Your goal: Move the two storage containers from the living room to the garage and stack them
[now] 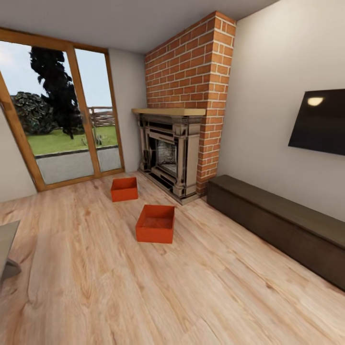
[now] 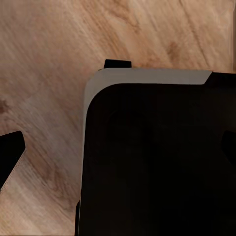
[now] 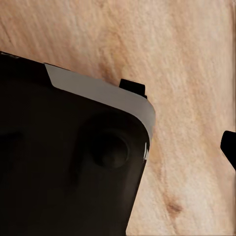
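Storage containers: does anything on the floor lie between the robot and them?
Nothing visible does. Bare wood-plank floor runs up to the nearer container and the farther container; the dark bench stays off to the right.

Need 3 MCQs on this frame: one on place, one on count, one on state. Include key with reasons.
1. Where do the storage containers sit?
A. on the wood-plank floor in front of the fireplace
B. on the long dark cabinet
C. on the fireplace mantel

2. How many orange-red containers show in the head view?
A. one
B. two
C. three

3. How do the two containers lie relative to each other?
A. stacked
B. side walls touching
C. apart, both upright with the open side up

Key:
1 A: both rest on the wood-plank floor in front of the fireplace, left of the long dark cabinet.
2 B: one nearer the camera, another closer to the glass doors.
3 C: bare floor shows between them and both interiors are visible.
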Tool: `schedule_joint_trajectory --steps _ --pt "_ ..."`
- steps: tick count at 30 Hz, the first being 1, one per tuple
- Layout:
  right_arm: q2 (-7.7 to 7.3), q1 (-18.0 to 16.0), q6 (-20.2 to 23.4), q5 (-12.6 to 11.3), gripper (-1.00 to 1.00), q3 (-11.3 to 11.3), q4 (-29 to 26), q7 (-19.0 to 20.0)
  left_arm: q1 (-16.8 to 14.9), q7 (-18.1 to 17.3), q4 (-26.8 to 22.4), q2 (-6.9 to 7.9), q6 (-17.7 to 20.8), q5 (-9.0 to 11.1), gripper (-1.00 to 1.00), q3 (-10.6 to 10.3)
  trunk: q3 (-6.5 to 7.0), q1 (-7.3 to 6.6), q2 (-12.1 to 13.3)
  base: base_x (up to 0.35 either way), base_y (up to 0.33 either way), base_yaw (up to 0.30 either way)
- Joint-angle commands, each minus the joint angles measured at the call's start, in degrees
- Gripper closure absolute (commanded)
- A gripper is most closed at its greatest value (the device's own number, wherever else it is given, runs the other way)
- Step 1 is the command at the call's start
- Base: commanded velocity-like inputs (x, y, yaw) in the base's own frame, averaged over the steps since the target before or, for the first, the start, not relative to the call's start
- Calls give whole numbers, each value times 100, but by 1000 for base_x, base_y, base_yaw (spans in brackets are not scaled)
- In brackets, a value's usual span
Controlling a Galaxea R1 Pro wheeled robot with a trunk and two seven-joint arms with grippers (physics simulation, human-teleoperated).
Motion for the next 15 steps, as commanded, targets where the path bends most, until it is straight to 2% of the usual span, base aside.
schedule_joint_trajectory --steps 1,6,15 --pt "2 -6 -33 -61 -100 36 16 35 -3 -6 1 0 -15 50 -100 2 -5 3 -3 322 0 0" --pt "6 -6 -33 -61 -100 36 14 35 -4 -6 1 0 -15 47 -100 2 -5 3 -3 322 0 21" --pt "3 -6 -39 -61 -100 36 14 35 -5 -6 3 0 -17 50 -100 4 -5 3 -3 322 0 245"
